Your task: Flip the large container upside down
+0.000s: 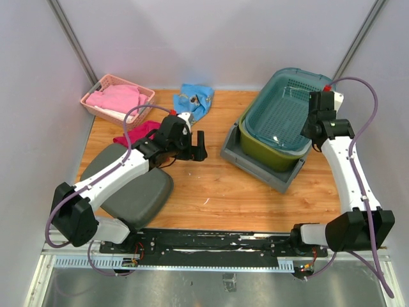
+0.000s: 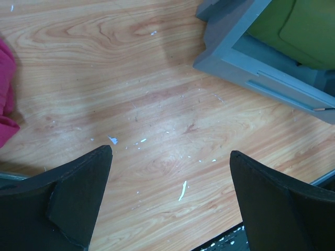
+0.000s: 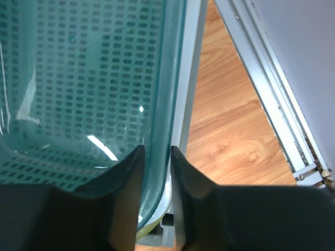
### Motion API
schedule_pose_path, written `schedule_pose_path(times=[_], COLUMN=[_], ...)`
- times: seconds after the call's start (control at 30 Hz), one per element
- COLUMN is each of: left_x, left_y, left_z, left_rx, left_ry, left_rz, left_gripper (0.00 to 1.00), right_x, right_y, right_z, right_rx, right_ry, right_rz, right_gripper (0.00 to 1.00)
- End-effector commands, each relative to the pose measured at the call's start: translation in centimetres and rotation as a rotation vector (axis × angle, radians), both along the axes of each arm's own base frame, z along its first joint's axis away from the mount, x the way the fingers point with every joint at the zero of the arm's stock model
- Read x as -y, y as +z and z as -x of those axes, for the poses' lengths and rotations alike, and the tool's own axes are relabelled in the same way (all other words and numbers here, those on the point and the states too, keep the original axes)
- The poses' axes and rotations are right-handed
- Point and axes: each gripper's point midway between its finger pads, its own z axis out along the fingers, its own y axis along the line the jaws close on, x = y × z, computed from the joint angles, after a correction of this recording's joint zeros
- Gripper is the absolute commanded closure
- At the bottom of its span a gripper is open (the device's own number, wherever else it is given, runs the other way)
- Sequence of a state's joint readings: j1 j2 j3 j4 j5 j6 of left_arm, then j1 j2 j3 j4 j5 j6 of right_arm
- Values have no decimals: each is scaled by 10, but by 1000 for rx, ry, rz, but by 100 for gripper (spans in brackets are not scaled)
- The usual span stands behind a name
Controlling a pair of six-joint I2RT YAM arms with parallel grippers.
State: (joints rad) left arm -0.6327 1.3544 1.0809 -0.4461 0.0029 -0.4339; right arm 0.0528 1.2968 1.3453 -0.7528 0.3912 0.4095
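Observation:
The large container, a grey crate [image 1: 261, 167], stands upright at the right of the table. An olive-green bin [image 1: 271, 152] is nested in it, and a teal perforated basket [image 1: 284, 112] sits on top. My right gripper [image 1: 314, 130] is shut on the teal basket's right rim [image 3: 159, 104]. The crate's grey rim [image 3: 188, 78] lies below the fingers. My left gripper [image 1: 198, 151] is open and empty over bare wood [image 2: 170, 151], left of the crate's corner [image 2: 246, 57].
A pink basket [image 1: 117, 99] with pink cloth stands at the back left. A blue cloth [image 1: 195, 99] lies at the back centre and a red cloth [image 1: 137, 132] by my left arm. A dark grey pad [image 1: 131, 185] lies front left. A metal rail [image 1: 211, 240] runs along the near edge.

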Motion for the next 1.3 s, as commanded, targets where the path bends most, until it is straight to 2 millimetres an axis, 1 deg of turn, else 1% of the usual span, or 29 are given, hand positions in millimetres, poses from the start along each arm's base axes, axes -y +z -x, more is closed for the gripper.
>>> schedule_pose_path(times=[0.0, 0.07, 0.13, 0.23, 0.3, 0.37, 0.47, 0.53, 0.6, 0.67, 0.73, 0.83, 0.93, 1.0, 1.07, 1.17, 1.23, 1.27], left_x=[6, 7, 8, 10, 16, 25, 50, 66, 80, 89, 97, 112, 127, 138, 149, 169, 187, 199], left_y=[18, 20, 23, 28, 32, 34, 34, 33, 27, 24, 21, 13, -2, -8, -10, -8, -6, -2], left_z=[-2, -2, -2, -3, -6, -15, -33, -44, -57, -70, -80, -88, -85, -77, -63, -43, -26, -14], left_rx=[53, 53, 58, 74, 80, 68, 61, 69, 73, 83, 94, 105, 76, 43, 17, -5, -24, -39], left_ry=[-13, -14, -16, -22, -34, -32, -54, -76, -90, -96, -110, -178, -287, -360, -427, -505, -566, -620], left_rz=[43, 49, 59, 75, 93, 103, 161, 207, 222, 225, 226, 229, 223, 257, 316, 397, 441, 473], left_gripper=[1, 1, 1, 1, 1, 1, 1, 1, 1, 1, 1, 1, 1, 1, 1, 1, 1, 1], right_x=[-8, -8, -7, -2, -2, -3, -3, -4, -4, -4, -3, -3, -7, -10, -13, -14, -14, -13], right_y=[-9, -9, -5, 14, 34, 53, 77, 90, 101, 110, 114, 106, 91, 83, 79, 77, 81, 82], right_z=[-5, -4, -4, 1, 7, 14, 25, 32, 40, 47, 52, 56, 56, 56, 57, 57, 57, 57], right_rx=[-3, 1, 17, 66, 121, 184, 265, 304, 330, 351, 356, 320, 280, 260, 251, 242, 244, 245], right_ry=[24, 20, 17, 11, 15, 19, 19, 29, 35, 44, 50, 62, 83, 99, 114, 123, 126, 127], right_rz=[-80, -94, -105, -102, -99, -103, -109, -110, -103, -95, -83, -70, -81, -93, -101, -103, -97, -92], right_gripper=[80, 89, 99, 99, 99, 100, 99, 99, 99, 99, 99, 100, 99, 99, 99, 99, 99, 99])
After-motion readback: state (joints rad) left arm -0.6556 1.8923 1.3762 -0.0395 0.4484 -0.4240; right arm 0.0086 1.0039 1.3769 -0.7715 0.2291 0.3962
